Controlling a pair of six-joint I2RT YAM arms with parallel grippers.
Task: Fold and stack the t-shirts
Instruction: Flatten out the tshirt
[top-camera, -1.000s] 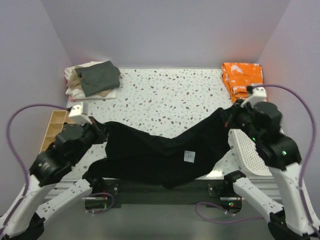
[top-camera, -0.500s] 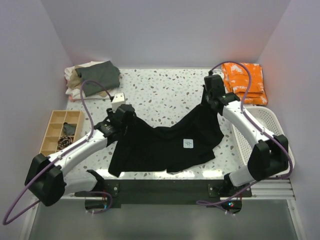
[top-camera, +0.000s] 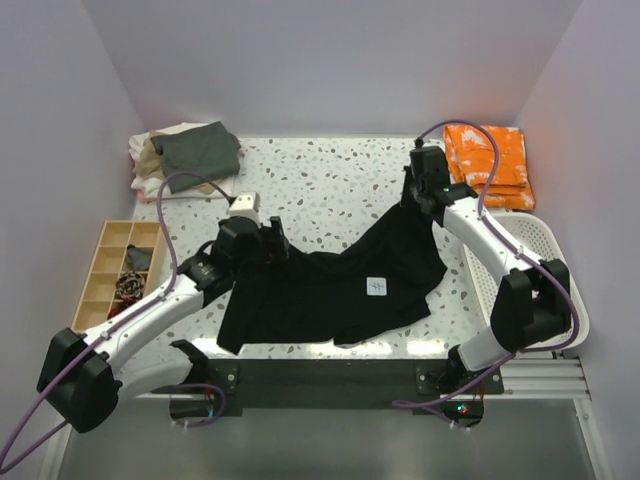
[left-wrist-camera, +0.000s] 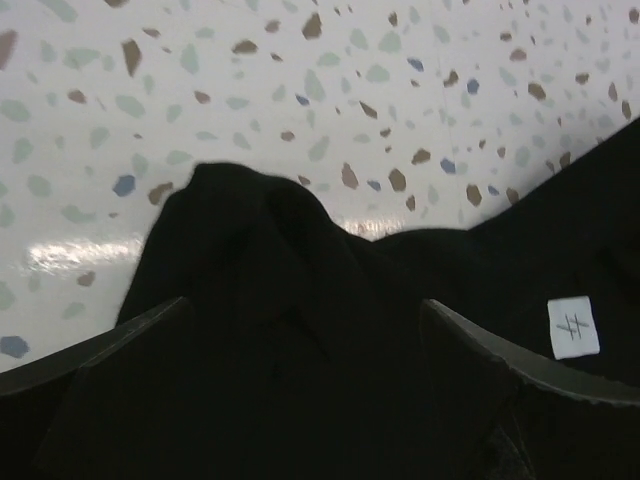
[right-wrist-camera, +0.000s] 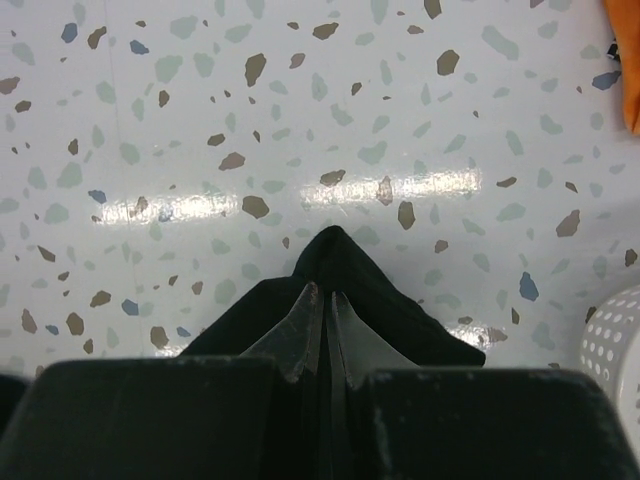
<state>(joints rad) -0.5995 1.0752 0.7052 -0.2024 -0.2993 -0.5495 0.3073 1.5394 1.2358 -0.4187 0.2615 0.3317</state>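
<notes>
From overhead, the black t-shirt (top-camera: 330, 290) lies loosely spread across the middle of the speckled table (top-camera: 330, 185), its small white label (top-camera: 378, 286) facing up just toward 3 o'clock of centre. My left claw (top-camera: 275, 243) hovers above the shirt's edge at about 10 o'clock of the garment. My right claw (top-camera: 413, 200) is at the shirt's 1 o'clock corner, where the cloth draws up into a point. The stack of folded t-shirts (top-camera: 185, 155), grey-green on top of tan and cream, rests in the table's 10 o'clock corner, well apart from the black one. An orange cloth (top-camera: 490, 160) lies at 2 o'clock, a white basket (top-camera: 552, 262) at 3 o'clock and a wooden tray (top-camera: 108, 258) at 9 o'clock.

On the left wrist camera, the left claw (left-wrist-camera: 302, 305) stands wide, one finger (left-wrist-camera: 100, 365) at 8 o'clock and the other at 4 o'clock. Black t-shirt (left-wrist-camera: 270, 250) cloth bunches into a hump between and beyond them, and nothing is clamped. The white label (left-wrist-camera: 573, 327) shows at 4 o'clock.

On the right wrist camera, the right claw (right-wrist-camera: 322, 292) is pressed narrow on a peak of the black t-shirt (right-wrist-camera: 340, 255), which pokes out toward 12 o'clock. The white basket (right-wrist-camera: 622, 340) peeks in at 4 o'clock.
</notes>
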